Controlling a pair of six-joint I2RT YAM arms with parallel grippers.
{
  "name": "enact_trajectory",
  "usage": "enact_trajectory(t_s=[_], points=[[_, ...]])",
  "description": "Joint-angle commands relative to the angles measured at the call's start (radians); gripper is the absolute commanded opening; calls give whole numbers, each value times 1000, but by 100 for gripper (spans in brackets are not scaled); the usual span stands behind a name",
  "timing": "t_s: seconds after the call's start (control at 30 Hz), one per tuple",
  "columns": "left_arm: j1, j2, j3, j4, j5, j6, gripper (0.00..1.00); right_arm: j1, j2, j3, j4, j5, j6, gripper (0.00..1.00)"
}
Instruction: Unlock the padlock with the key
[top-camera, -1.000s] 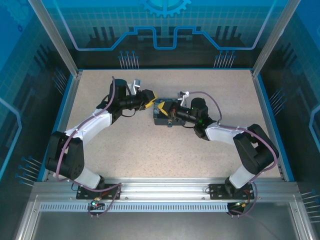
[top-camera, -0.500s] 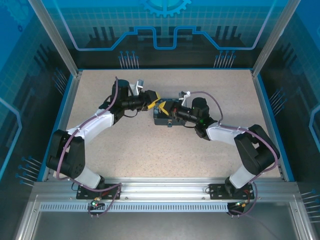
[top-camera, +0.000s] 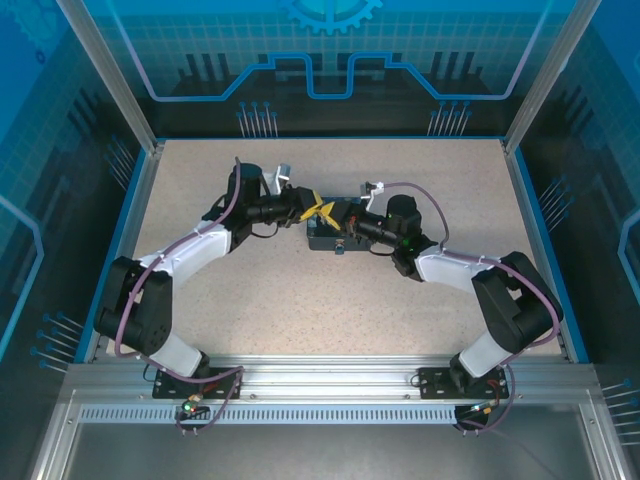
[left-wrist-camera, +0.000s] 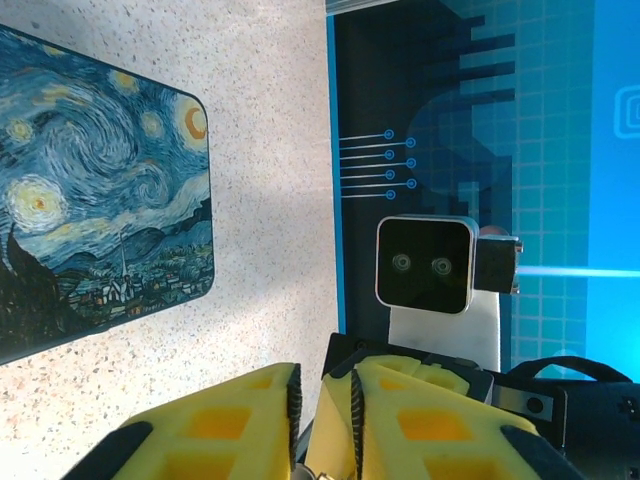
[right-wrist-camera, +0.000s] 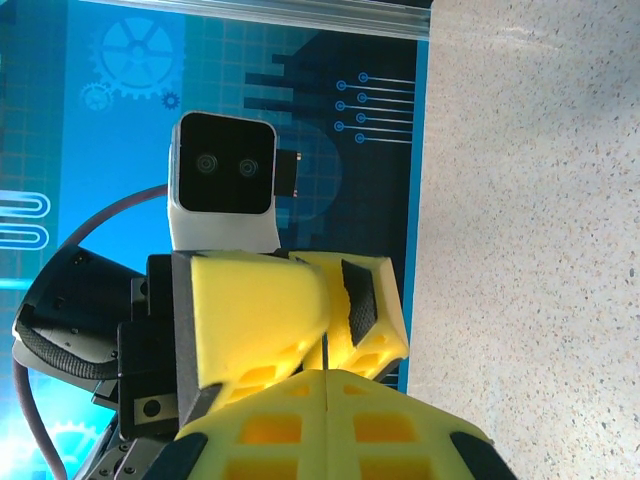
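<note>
My left gripper (top-camera: 313, 208) and right gripper (top-camera: 331, 214) meet tip to tip in the air over the far part of the Starry Night box (top-camera: 328, 241). In the left wrist view the left gripper (left-wrist-camera: 320, 385) keeps a narrow gap between its pads. A small grey metal piece, the padlock (left-wrist-camera: 304, 471), sits there at the bottom edge, mostly hidden. In the right wrist view the right gripper (right-wrist-camera: 327, 385) is pressed shut. A thin dark sliver, the key (right-wrist-camera: 327, 352), sticks out of its seam and points between the left arm's fingers (right-wrist-camera: 260, 310).
The painted box (left-wrist-camera: 100, 200) lies flat on the speckled table (left-wrist-camera: 270, 250), below and to the side of the grippers. Blue-edged enclosure walls (top-camera: 140, 200) ring the table. Each wrist camera faces the other arm's camera (left-wrist-camera: 425, 262) at close range.
My left gripper has moved right towards the right gripper, and the yellow fingertips now overlap. The right arm has shifted slightly. The box has not moved.
</note>
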Motion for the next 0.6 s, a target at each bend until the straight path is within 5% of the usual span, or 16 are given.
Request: enact_trajectory(t_s=[0.0, 0.37, 0.5, 0.57], points=[[-12, 12, -25, 48, 31, -21, 18, -10, -1, 1, 0, 4, -14, 0], [-16, 17, -37, 76, 20, -41, 0, -16, -15, -20, -1, 11, -14, 0], [-16, 0, -61, 106, -28, -72, 0, -33, -62, -64, -22, 37, -24, 54], [-16, -8, -74, 131, -55, -98, 0, -39, -89, -81, -44, 50, -36, 66]])
